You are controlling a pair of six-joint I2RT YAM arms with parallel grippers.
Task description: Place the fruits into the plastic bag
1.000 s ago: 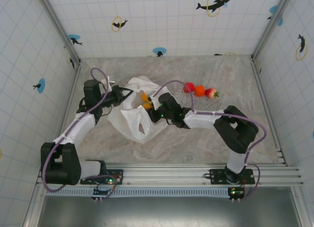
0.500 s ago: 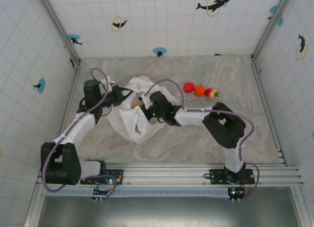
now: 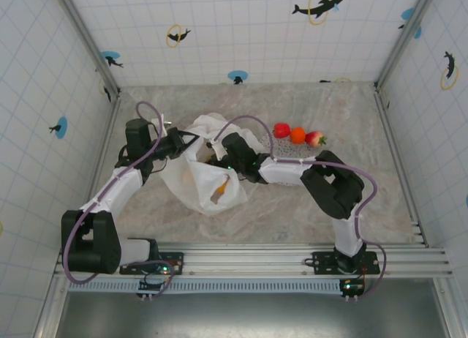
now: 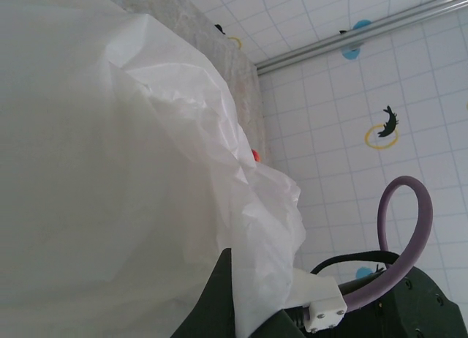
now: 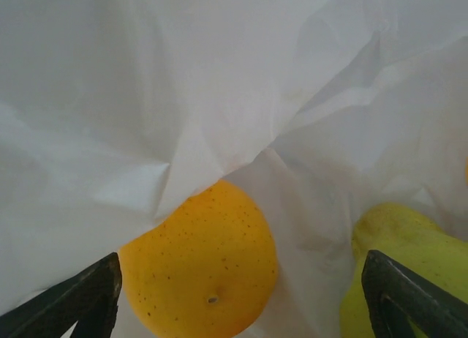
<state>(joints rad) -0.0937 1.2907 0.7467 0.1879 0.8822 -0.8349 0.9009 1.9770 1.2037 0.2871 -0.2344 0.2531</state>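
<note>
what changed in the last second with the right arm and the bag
The right gripper pushed left, deeper into the plastic bag mouth, opened its fingers and let go of the orange fruit, now lying loose inside. Unchanged: the left gripper stays shut on the bag's rim, and the three fruits outside have not moved.

Lab test cell: grid-panel walls (image 3: pixel 241 31), aluminium mounting rail (image 3: pixel 248 256), marbled tabletop (image 3: pixel 292 213).

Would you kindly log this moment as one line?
left gripper: shut on plastic bag | right gripper: open, facing orange fruit in bag | three fruits outside
</note>
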